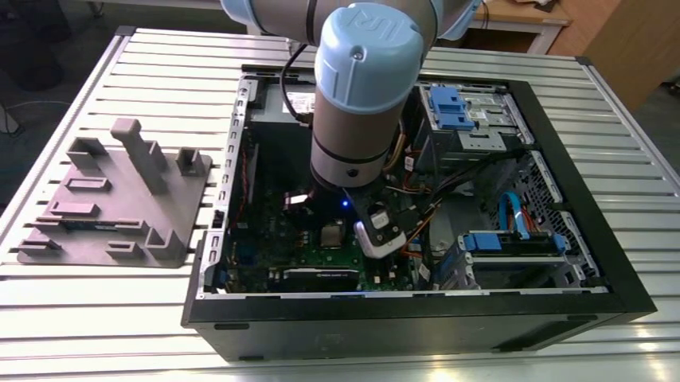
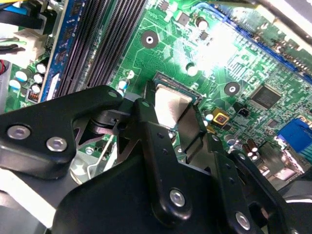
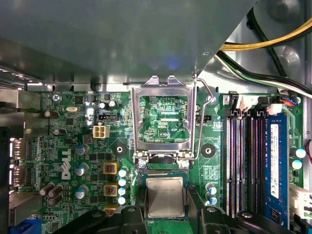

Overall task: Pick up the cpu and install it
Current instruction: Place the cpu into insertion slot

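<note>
Status: gripper (image 2: 170,119) black fingers (image 2: 146,124) clamped on opposite edges of the small flat square silvery-topped cpu (image 2: 170,106), level at the socket mid green motherboard (image 2: 243,63). Hinged metal socket frame (image 3: 165,117) stands open, likely for seating.

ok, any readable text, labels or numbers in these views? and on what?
motherboard: bold white maker's logo near its edge; a brand mark, not quoted.
Board area inside the socket frame: white print, too small to read.
memory stick: white label, too small to read.
cpu: nothing legible on its metal top.
white sticker inside the case: too small to read.
</note>
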